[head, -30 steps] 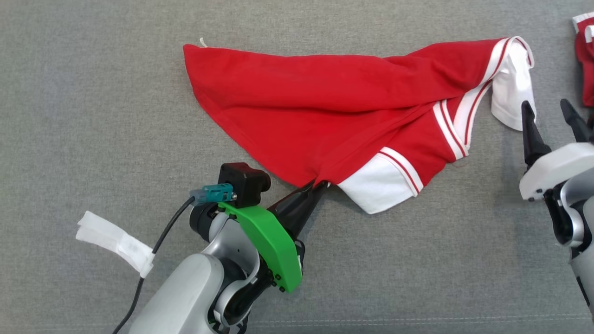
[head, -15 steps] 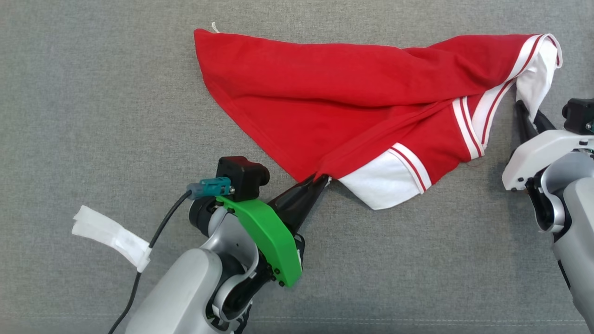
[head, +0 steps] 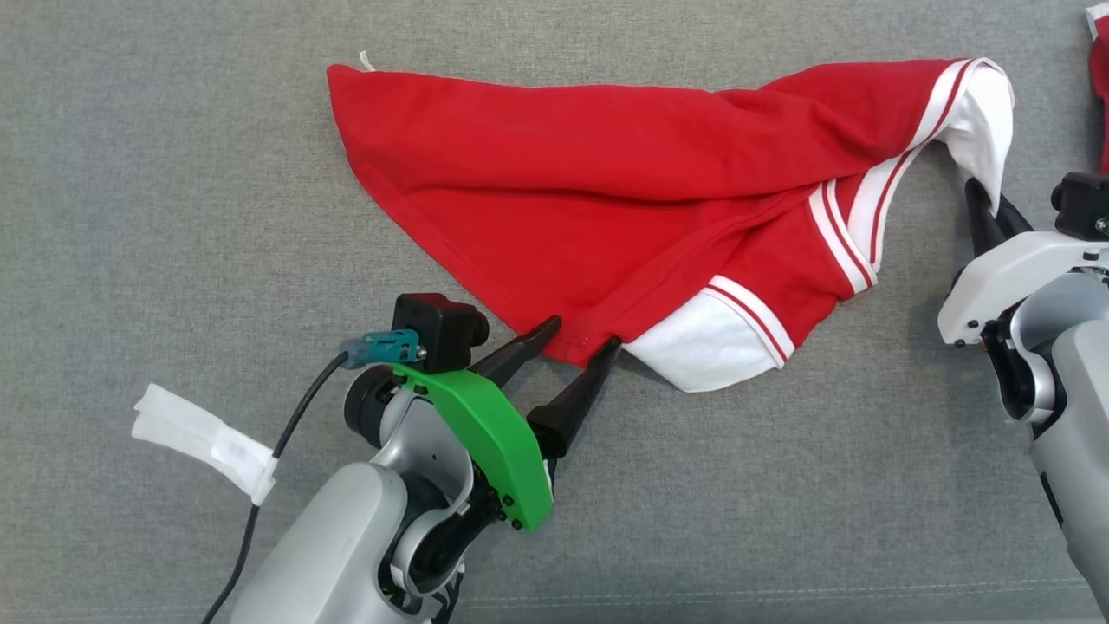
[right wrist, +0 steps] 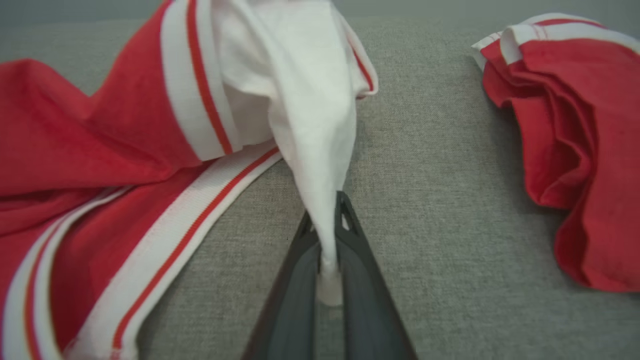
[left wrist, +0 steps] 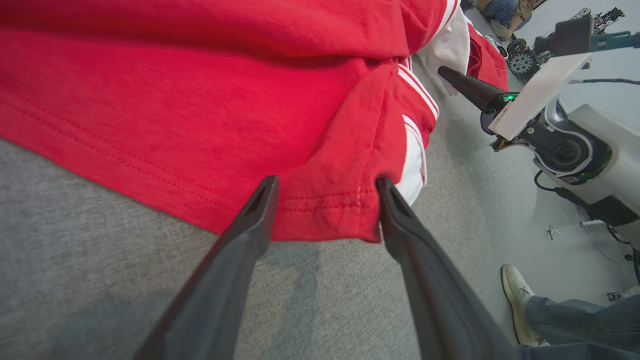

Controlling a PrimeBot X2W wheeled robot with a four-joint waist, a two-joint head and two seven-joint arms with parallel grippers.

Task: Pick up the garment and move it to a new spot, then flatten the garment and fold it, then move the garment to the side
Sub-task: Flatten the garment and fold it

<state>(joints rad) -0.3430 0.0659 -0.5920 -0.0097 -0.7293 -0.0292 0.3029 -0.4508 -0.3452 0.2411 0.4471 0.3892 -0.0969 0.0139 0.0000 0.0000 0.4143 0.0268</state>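
garment (head: 606,199) flat on counter (head: 173,173), long axis left-right | right tool (head: 988,204) clamped on white sleeve (right wrist: 310,100) at its right end | left tool (head: 584,334) fingers apart, straddling near hem (left wrist: 320,215), holding nothing

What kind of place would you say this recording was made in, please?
Probably a robotics lab or test room, not a home: the garment lies on a grey padded work surface, wheeled machinery stands in the background, and a person's shoe rests on the bare floor nearby.
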